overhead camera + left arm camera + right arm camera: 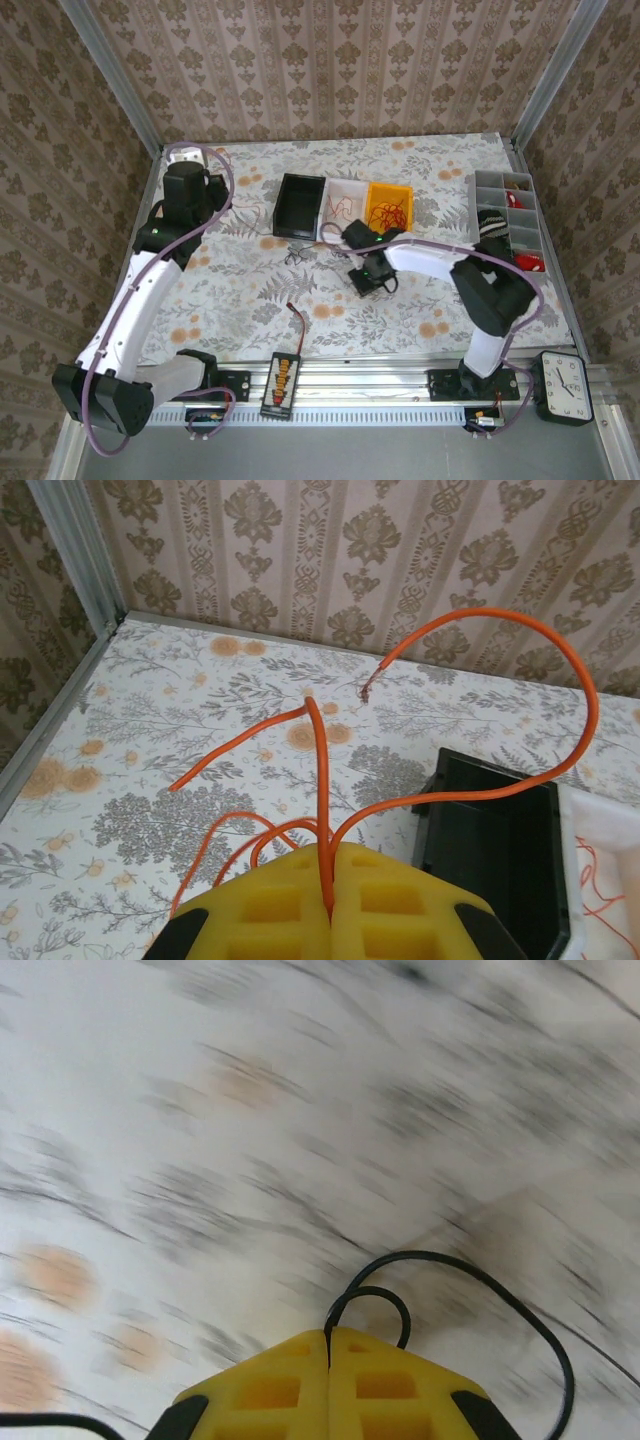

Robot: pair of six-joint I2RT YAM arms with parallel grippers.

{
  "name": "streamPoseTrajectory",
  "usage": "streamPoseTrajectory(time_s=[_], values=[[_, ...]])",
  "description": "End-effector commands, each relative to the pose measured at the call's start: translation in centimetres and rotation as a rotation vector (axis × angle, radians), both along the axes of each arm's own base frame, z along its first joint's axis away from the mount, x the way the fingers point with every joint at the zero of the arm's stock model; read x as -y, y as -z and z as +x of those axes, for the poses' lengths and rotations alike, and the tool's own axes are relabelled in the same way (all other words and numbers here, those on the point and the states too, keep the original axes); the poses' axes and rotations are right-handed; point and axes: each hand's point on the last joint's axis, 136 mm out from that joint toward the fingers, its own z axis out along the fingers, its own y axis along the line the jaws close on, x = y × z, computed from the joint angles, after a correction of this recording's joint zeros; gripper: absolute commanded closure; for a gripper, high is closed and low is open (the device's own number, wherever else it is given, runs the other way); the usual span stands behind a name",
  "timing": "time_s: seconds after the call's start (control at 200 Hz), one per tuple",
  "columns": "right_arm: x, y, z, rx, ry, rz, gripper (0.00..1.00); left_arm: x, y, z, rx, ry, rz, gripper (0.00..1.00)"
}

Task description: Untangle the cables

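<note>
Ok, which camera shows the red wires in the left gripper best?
The left wrist view: the red wires rise from the shut left gripper, their loops and ends sharp. In the top view they are too small to tell. The blurred right wrist view has a black cable instead.

Smooth plastic-coated cables [321, 800] — matt tablecloth [240, 290]

Warm oranges and cool greys over a flowered white cloth, as we see it.
We find a white fabric tablecloth [420, 300] printed with grey ferns and orange blossoms, beige wallpaper [340, 70] striped with brown damask motifs, a thin orange-red wire [500, 613], a thin black wire [430, 1254], a black rectangular plastic bin [300, 205], a white plastic bin [332, 190], an orange-yellow plastic bin [390, 186], a grey compartment box [505, 178] and purple arm cables [230, 180].
</note>
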Motion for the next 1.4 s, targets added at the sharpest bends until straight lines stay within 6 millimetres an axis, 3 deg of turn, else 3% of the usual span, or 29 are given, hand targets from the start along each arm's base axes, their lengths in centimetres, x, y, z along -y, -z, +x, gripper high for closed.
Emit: streamPoseTrajectory(time_s=[0.0, 0.09, 0.26, 0.345, 0.385, 0.415, 0.62, 0.825, 0.86, 0.965, 1.18, 1.395], values=[[5.9, -0.8, 0.3, 0.022, 0.292, -0.053, 0.97, -1.3, 0.0, 0.4, 0.024, -0.070, -0.001, 0.94], [8.8, -0.9, 0.5, 0.004, 0.488, 0.017, 0.97, -1.9, 0.1, 0.4, 0.027, -0.098, -0.001, 0.93], [13.2, -0.2, 0.1, -0.016, 0.703, 0.029, 0.98, -3.1, -0.3, 0.3, 0.042, -0.156, 0.019, 0.89], [13.7, 0.3, 0.0, -0.029, 0.748, 0.089, 0.98, -3.1, -0.7, 0.3, 0.055, -0.145, 0.016, 0.90], [13.7, 0.4, 0.1, -0.032, 0.749, 0.097, 0.98, -2.6, -0.7, 0.4, 0.055, -0.118, 0.002, 0.96], [13.5, 0.4, 0.1, -0.033, 0.741, 0.104, 0.98, -1.9, -0.8, 0.7, 0.058, -0.080, -0.016, 1.00], [13.1, 0.2, 1.2, 0.000, 0.732, 0.134, 0.97, 6.7, -2.8, 1.4, 0.112, 0.282, -0.163, 1.00], [13.1, 0.0, 1.5, 0.020, 0.727, 0.150, 0.97, 12.2, -4.5, 3.2, 0.129, 0.381, -0.170, 1.00], [13.1, -0.1, 1.5, 0.025, 0.727, 0.150, 0.97, 14.2, -4.8, 3.0, 0.132, 0.426, -0.182, 1.00], [13.1, -0.3, 1.5, 0.037, 0.726, 0.156, 0.96, 17.5, -5.0, 4.3, 0.146, 0.483, -0.200, 1.00], [13.2, -0.9, 1.2, 0.061, 0.718, 0.165, 0.96, 22.7, -1.8, 7.7, 0.138, 0.487, -0.163, 1.00], [13.2, -1.3, 0.9, 0.075, 0.702, 0.177, 0.95, 27.5, 3.7, 9.7, 0.054, 0.529, -0.144, 1.00]])
